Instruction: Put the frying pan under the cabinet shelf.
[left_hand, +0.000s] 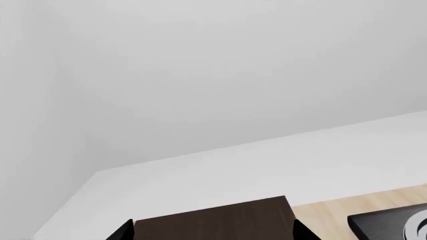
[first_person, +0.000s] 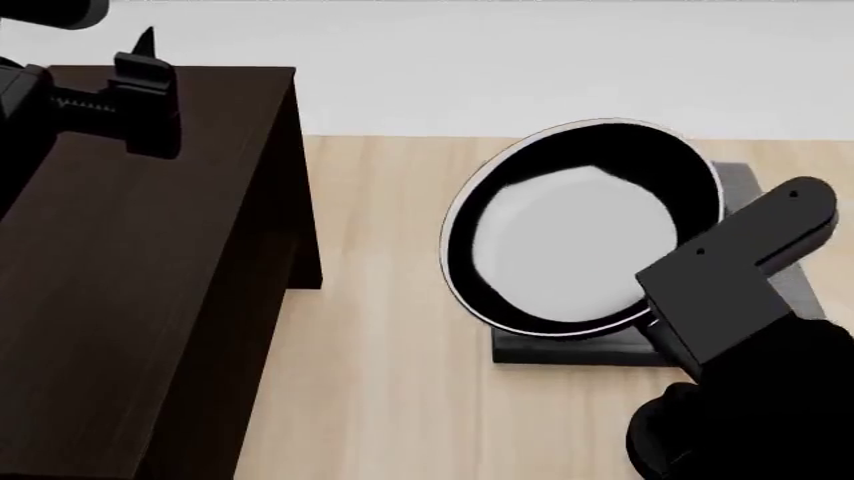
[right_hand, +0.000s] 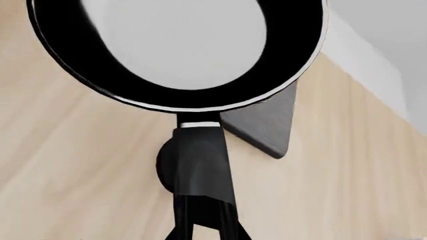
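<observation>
Frying pan: the frying pan (first_person: 581, 235) sits tilted above the burner plate (first_person: 781, 280), its pale base facing up and toward the cabinet; it appears lifted clear of the plate, though the head view does not settle this.
Pan handle: in the right wrist view the handle (right_hand: 200, 170) runs from the pan's rim straight back toward the camera.
Right gripper: the right gripper (right_hand: 203, 227) is clamped on the handle, its dark fingers closing on either side of it at the frame's edge.
Cabinet shelf: the cabinet shelf (first_person: 147, 260) stands on the wooden counter (first_person: 387, 400), well apart from the pan, with bare counter between them.
Left gripper: the left gripper (first_person: 140, 95) hovers over the cabinet's far top edge, holding nothing; its fingertips (left_hand: 123, 231) stand wide apart on either side of the cabinet top in the left wrist view.
Backdrop: a plain white wall (left_hand: 233, 75) rises behind the counter.
</observation>
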